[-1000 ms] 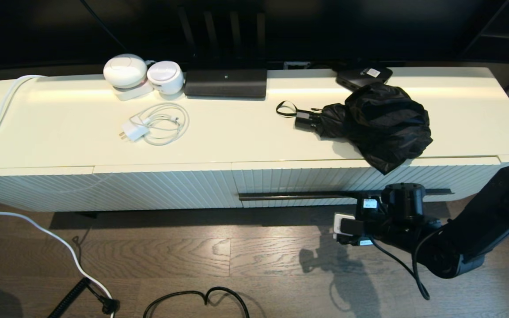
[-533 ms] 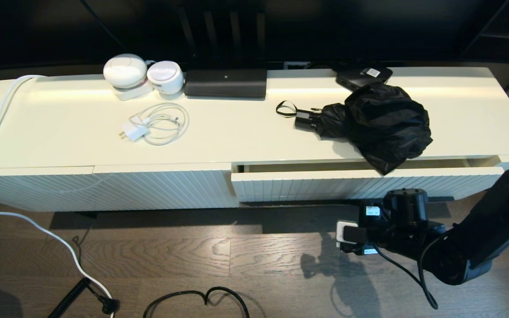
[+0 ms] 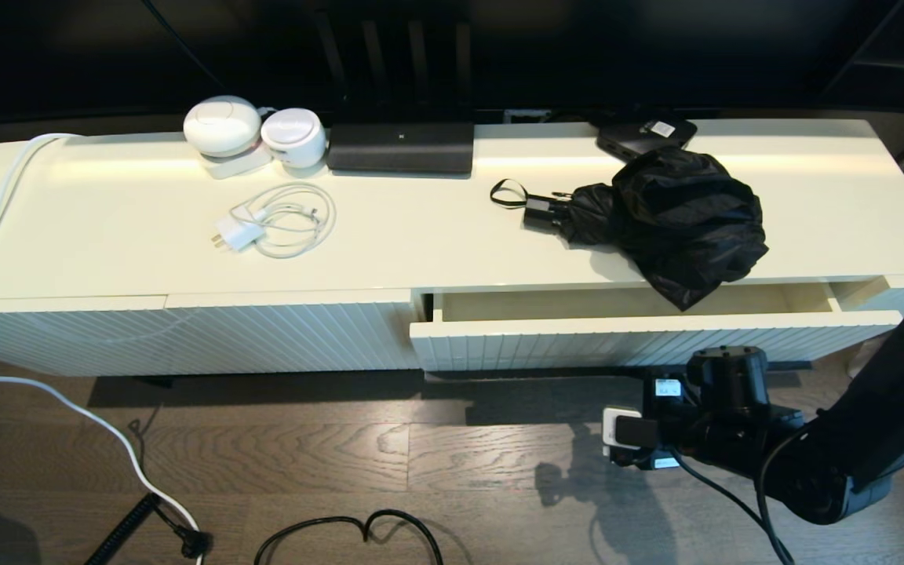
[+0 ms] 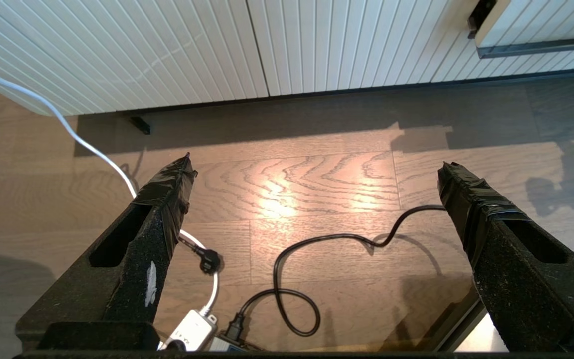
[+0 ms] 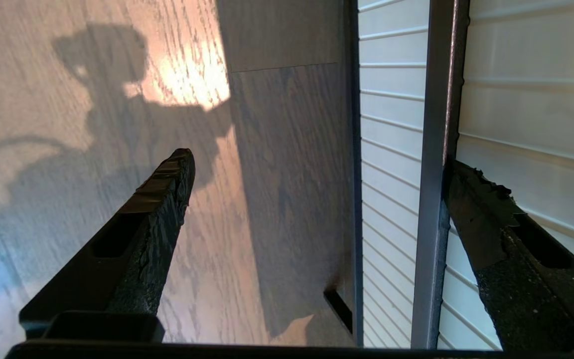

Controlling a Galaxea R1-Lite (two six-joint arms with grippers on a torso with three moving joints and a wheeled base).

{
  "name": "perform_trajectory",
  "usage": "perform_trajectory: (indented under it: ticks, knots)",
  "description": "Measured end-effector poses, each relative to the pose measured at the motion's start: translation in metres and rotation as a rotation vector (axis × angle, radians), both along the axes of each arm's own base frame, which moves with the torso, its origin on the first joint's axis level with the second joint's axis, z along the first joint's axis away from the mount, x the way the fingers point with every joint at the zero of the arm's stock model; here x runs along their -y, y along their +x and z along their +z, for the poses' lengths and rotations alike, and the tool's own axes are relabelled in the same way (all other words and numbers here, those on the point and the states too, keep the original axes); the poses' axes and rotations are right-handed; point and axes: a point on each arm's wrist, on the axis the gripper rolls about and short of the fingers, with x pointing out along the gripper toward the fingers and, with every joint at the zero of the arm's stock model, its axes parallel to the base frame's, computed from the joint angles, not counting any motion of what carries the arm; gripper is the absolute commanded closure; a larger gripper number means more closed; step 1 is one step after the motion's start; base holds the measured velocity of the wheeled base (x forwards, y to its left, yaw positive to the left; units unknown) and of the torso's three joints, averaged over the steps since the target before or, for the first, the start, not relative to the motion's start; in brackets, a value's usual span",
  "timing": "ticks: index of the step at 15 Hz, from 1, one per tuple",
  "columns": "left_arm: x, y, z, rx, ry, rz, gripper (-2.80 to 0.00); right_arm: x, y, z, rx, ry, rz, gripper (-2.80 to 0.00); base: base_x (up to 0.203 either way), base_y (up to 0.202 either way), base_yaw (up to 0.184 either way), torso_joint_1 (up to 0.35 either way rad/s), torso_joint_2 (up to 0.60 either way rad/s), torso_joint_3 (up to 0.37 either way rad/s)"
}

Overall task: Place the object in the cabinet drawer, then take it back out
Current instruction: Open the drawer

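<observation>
The black folding umbrella (image 3: 679, 220) lies on the cabinet top at the right, its handle and wrist loop (image 3: 508, 194) pointing left and its fabric hanging over the front edge. Below it the cabinet drawer (image 3: 577, 344) stands partly pulled out, showing a strip of cream interior (image 3: 562, 303). My right gripper (image 5: 317, 162) is open at the drawer front; one finger (image 5: 471, 209) sits behind the dark bar handle (image 5: 434, 174), the other out over the floor. In the head view its wrist (image 3: 723, 377) covers the fingers. My left gripper (image 4: 317, 163) hangs open and empty over the floor.
On the top stand two white round devices (image 3: 222, 125), a long black device (image 3: 401, 147), a flat black box with a label (image 3: 644, 135) and a white charger with cable (image 3: 275, 220). A diagonally ribbed panel (image 3: 185, 337) adjoins the drawer. Cables (image 3: 350, 534) lie on the floor.
The drawer went from shut to partly out, sliding toward me. My right gripper drew back with its handle. The umbrella has not moved.
</observation>
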Motion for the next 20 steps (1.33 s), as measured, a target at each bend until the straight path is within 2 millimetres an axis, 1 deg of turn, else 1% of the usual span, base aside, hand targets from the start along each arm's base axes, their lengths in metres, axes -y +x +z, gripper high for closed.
perform_trajectory:
  ticks: [6, 9, 13, 14, 17, 20]
  knots:
    - [0.000, 0.000, 0.000, 0.000, 0.000, 0.000, -2.80, 0.005, -0.018, -0.004, -0.042, -0.011, -0.001, -2.80, 0.000, 0.000, 0.000, 0.000, 0.00, 0.000]
    - [0.000, 0.000, 0.000, 0.000, 0.000, 0.000, -2.80, 0.006, -0.025, 0.003, -0.032, -0.008, 0.000, -2.80, 0.000, 0.000, 0.000, 0.000, 0.00, 0.000]
    - [0.000, 0.000, 0.000, 0.000, 0.000, 0.000, -2.80, 0.011, -0.045, 0.015, -0.026, -0.004, 0.003, -2.80, 0.000, 0.000, 0.000, 0.000, 0.00, 0.000]
    - [0.000, 0.000, 0.000, 0.000, 0.000, 0.000, -2.80, 0.013, -0.052, 0.021, -0.016, 0.002, 0.002, 0.00, 0.000, 0.000, 0.000, 0.000, 0.00, 0.000]
    - [0.000, 0.000, 0.000, 0.000, 0.000, 0.000, -2.80, 0.022, -0.079, 0.041, 0.017, 0.017, -0.005, 0.00, 0.000, 0.000, 0.000, 0.000, 0.00, 0.000]
    - [0.000, 0.000, 0.000, 0.000, 0.000, 0.000, -2.80, 0.032, -0.111, 0.071, 0.067, 0.036, -0.008, 0.00, 0.000, 0.000, 0.000, 0.000, 0.00, 0.000]
